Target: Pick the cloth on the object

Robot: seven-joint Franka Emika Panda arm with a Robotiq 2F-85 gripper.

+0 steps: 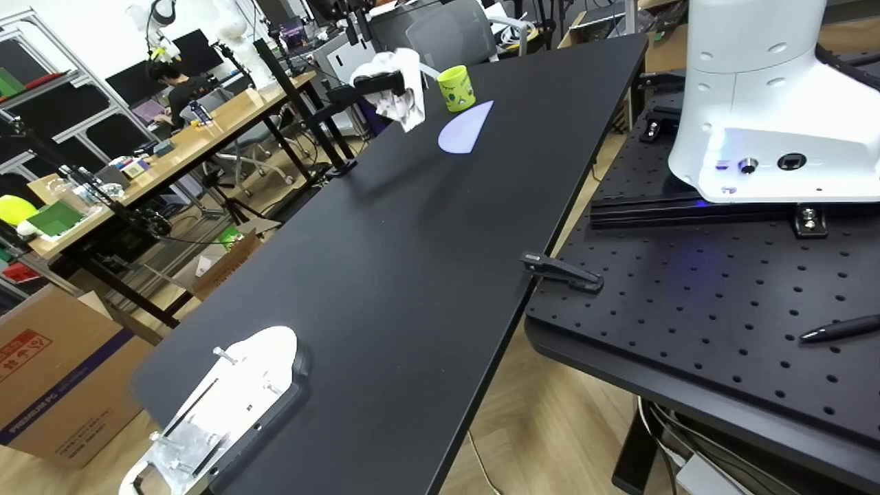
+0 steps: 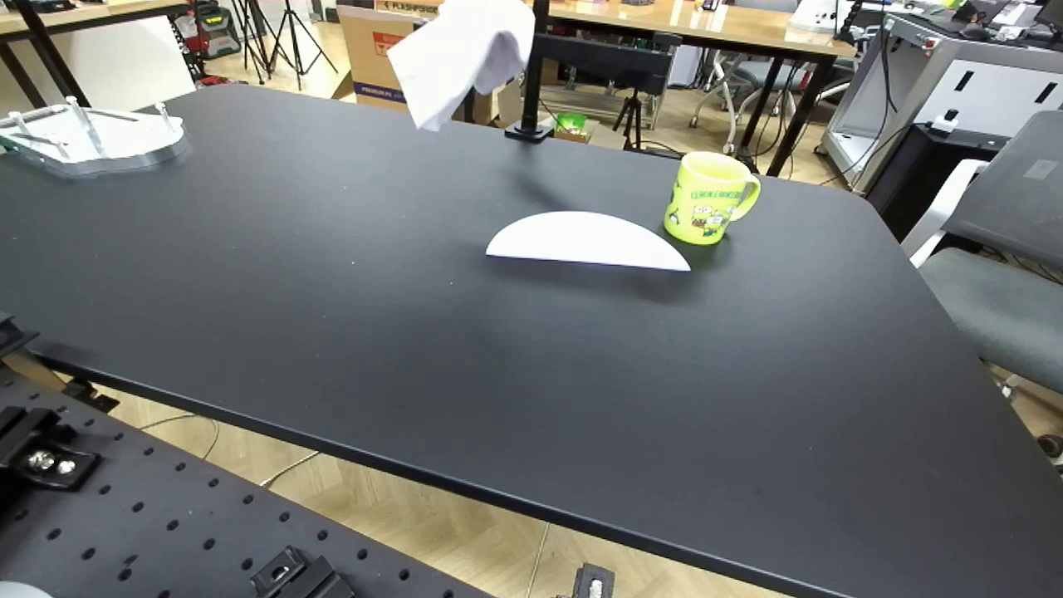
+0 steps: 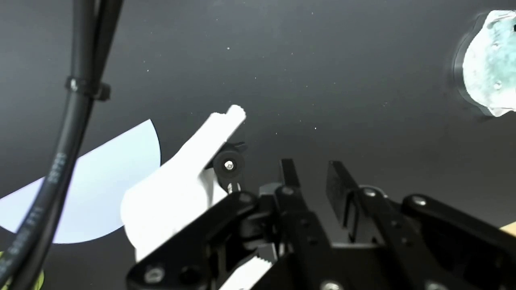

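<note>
One cloth (image 2: pixel 465 54) — hung on black stand (image 2: pixel 531 93); mug (image 2: pixel 702 203) near pale sheet (image 2: pixel 585 239); tool (image 3: pixel 311 167) — jaws apart

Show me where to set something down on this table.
Bare: the middle of the table, between pegged white fixture and pale half-disc; also from half-disc toward robot base. Crowded: around half-disc, green mug and hanging cloth.

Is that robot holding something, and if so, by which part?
Nothing is held: the gripper is open, and the white cloth is outside its fingers.
</note>
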